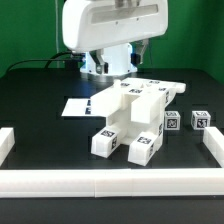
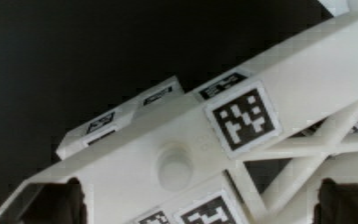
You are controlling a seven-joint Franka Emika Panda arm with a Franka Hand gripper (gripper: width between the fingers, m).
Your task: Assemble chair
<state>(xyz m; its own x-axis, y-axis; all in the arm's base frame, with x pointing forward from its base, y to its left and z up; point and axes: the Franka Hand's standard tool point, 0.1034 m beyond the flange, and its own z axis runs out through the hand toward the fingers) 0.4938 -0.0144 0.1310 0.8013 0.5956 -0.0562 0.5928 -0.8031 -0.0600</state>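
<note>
The chair [image 1: 132, 112] is a partly joined white blocky piece with black-and-white tags, lying in the middle of the black table with its square legs pointing toward the front. My gripper [image 1: 124, 72] hangs just above its far end. In the wrist view the chair [image 2: 194, 130] fills most of the picture: a flat face with several tags and an X-brace at one side. My gripper [image 2: 194, 208] is open, with one dark finger [image 2: 44, 202] at each side of the part, wide apart. I cannot tell whether the fingers touch the chair.
The marker board [image 1: 75, 106] lies flat at the exterior view's left of the chair. Two small tagged white blocks [image 1: 172, 121] [image 1: 200, 120] stand at the right. A low white border rail [image 1: 110, 182] runs along the front and up both sides.
</note>
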